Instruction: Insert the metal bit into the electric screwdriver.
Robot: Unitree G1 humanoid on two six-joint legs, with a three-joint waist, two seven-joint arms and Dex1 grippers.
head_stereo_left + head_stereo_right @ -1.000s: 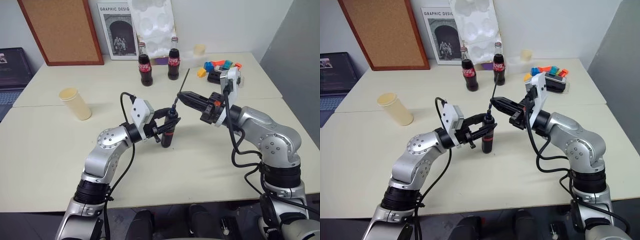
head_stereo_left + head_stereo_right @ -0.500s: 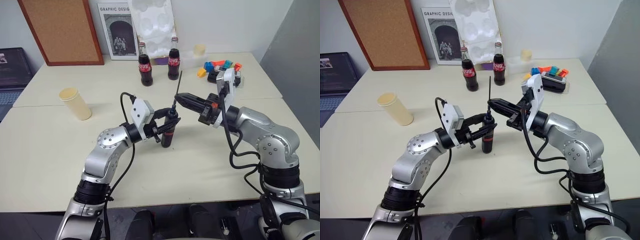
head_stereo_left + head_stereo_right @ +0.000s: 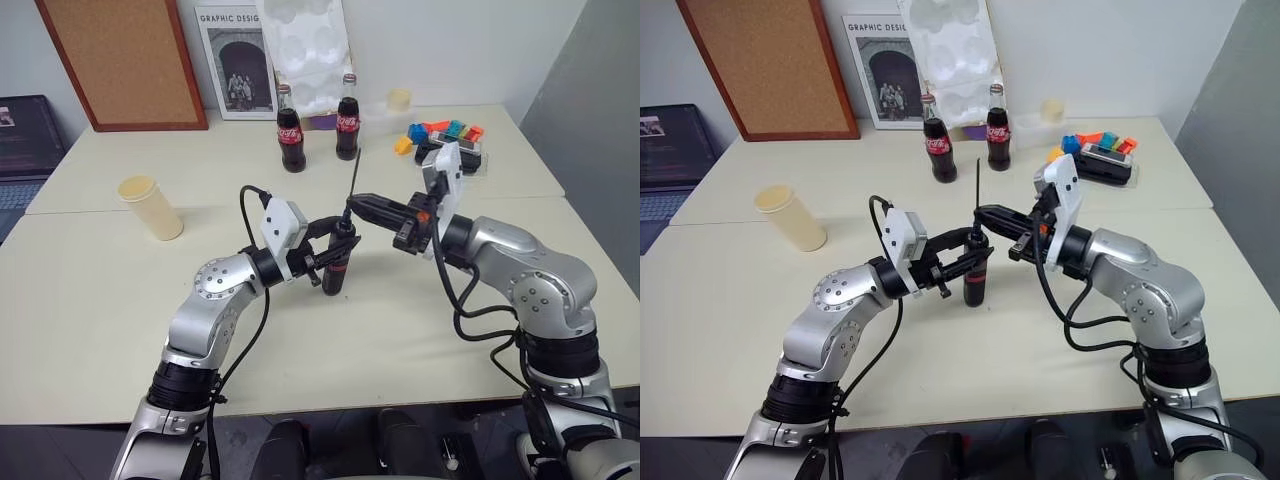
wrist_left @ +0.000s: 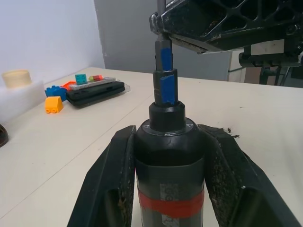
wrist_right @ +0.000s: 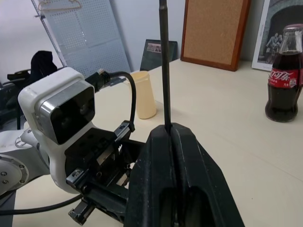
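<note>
The electric screwdriver (image 3: 337, 268), black with a red band, stands upright above the table with my left gripper (image 3: 334, 252) shut around its body. In the left wrist view its narrow nose (image 4: 165, 90) points up between my fingers (image 4: 113, 170). My right gripper (image 3: 352, 203) is shut on the metal bit (image 3: 354, 175), a thin rod held almost upright straight over that nose. The bit's lower end (image 4: 163, 51) meets the top of the nose; how deep it sits is hidden. The rod (image 5: 164, 61) rises from my right fingertips (image 5: 158, 142).
Two cola bottles (image 3: 290, 130) (image 3: 347, 118) stand behind the grippers. A cream cup (image 3: 150, 207) is at the left. Coloured blocks and a black case (image 3: 445, 135) lie at the back right. A cork board (image 3: 125, 60) and a framed picture (image 3: 235, 70) lean on the wall.
My right gripper has shifted left and rolled, bringing the bit from a tilt to nearly upright over the screwdriver's nose. The left gripper and screwdriver stayed put.
</note>
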